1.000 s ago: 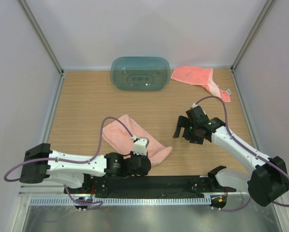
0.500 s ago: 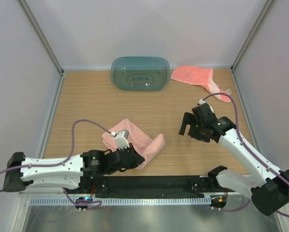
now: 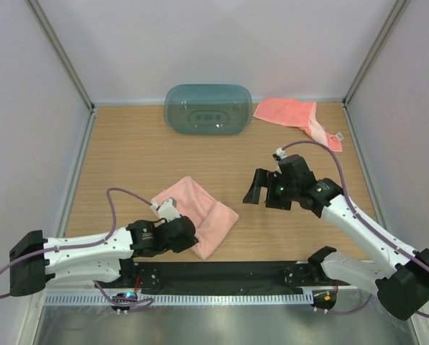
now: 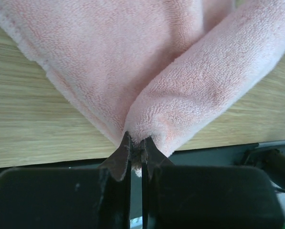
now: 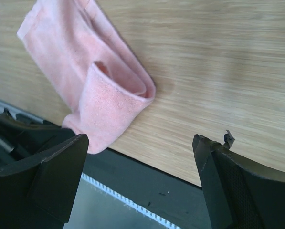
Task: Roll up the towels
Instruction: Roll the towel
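Observation:
One salmon-pink towel (image 3: 200, 212) lies folded over on itself on the wooden table near the front left. My left gripper (image 3: 194, 243) is shut on its near corner. In the left wrist view the fingertips (image 4: 125, 145) pinch the fold of the towel (image 4: 180, 86). My right gripper (image 3: 266, 192) hovers open to the right of this towel, holding nothing. The right wrist view shows the folded towel (image 5: 99, 95) beyond the gripper (image 5: 140, 140). A second towel (image 3: 292, 113) with a white tag (image 3: 338, 135) lies crumpled at the back right.
A translucent teal oval tub (image 3: 208, 109) stands upright at the back centre. A black base plate (image 3: 228, 273) runs along the table's front edge. White walls with metal posts enclose the table on three sides.
My left gripper has drawn back to the left with the towel corner, and the towel now lies folded and more compact. My right gripper, still open, has shifted left toward it.

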Controlling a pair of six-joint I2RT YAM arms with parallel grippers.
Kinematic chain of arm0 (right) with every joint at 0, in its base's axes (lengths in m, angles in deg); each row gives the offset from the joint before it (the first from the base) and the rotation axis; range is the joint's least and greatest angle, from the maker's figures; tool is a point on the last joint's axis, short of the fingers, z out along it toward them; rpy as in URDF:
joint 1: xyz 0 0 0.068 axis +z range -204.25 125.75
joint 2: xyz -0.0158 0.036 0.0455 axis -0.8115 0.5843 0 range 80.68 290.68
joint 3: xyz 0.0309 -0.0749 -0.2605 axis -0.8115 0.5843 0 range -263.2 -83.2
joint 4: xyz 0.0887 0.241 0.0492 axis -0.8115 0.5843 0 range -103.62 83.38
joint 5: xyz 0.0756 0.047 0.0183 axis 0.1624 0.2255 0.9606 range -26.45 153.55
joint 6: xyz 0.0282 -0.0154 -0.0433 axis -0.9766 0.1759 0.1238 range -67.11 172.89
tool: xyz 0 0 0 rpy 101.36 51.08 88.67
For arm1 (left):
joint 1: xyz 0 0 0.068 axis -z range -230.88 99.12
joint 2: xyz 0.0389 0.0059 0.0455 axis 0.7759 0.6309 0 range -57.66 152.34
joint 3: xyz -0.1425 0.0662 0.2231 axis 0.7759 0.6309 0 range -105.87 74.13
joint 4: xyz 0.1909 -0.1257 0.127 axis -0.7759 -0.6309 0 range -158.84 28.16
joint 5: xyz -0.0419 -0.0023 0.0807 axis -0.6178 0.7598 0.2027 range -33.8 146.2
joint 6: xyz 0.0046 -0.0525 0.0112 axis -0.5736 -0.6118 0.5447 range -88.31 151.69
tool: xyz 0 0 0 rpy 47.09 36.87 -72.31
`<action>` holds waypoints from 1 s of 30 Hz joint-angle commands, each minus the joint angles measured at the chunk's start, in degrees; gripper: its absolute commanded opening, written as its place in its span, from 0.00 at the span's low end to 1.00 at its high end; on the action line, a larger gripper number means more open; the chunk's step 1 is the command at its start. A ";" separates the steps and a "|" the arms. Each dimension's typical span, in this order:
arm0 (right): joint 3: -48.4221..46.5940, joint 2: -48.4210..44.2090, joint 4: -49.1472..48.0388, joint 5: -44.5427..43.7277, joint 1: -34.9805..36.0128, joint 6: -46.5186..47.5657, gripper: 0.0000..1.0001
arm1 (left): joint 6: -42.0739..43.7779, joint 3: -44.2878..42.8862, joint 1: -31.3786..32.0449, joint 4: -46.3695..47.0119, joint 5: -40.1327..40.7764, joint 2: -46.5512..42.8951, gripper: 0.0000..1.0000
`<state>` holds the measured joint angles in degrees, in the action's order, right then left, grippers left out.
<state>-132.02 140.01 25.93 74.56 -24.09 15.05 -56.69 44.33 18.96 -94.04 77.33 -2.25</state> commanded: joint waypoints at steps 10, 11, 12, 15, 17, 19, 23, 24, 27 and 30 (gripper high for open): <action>17.78 1.13 -31.18 4.04 11.06 -6.80 1.00 | 6.63 1.33 -5.86 1.53 -2.05 6.18 0.51; 19.10 2.27 -33.03 3.59 12.20 -7.06 1.00 | 7.42 1.33 -6.73 2.58 -2.40 6.71 0.53; 19.55 2.89 -35.92 3.15 12.65 -7.24 1.00 | 8.04 1.33 -7.26 3.02 -3.01 7.42 0.55; 21.39 6.04 -42.16 2.18 13.61 -7.24 1.00 | 10.85 1.06 -8.67 4.96 -4.16 9.53 0.56; 21.83 7.81 -43.93 0.78 14.23 -6.28 1.00 | 12.61 0.54 -9.11 5.66 -4.78 11.10 0.57; 22.01 10.88 -46.40 -0.80 15.11 -5.58 1.00 | 13.41 0.10 -9.20 5.57 -4.78 12.08 0.57; 22.98 17.65 -52.46 -2.66 15.64 -5.13 1.00 | 15.69 -0.08 -9.90 7.68 -6.36 14.02 0.58; 23.06 19.05 -54.99 -2.74 15.90 -5.31 1.00 | 16.22 0.01 -9.99 8.29 -6.88 14.45 0.58; 23.15 24.50 -59.65 -2.48 16.69 -6.10 1.00 | 18.40 0.27 -10.43 10.93 -9.16 14.63 0.58; 23.15 27.06 -61.69 -2.92 17.57 -6.63 0.75 | 21.48 -0.52 -10.43 12.78 -11.18 14.72 0.61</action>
<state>-110.03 163.57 -33.54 74.27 -7.57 8.77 -40.40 44.16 8.71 -83.40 69.09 11.17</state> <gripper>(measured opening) 0.822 0.594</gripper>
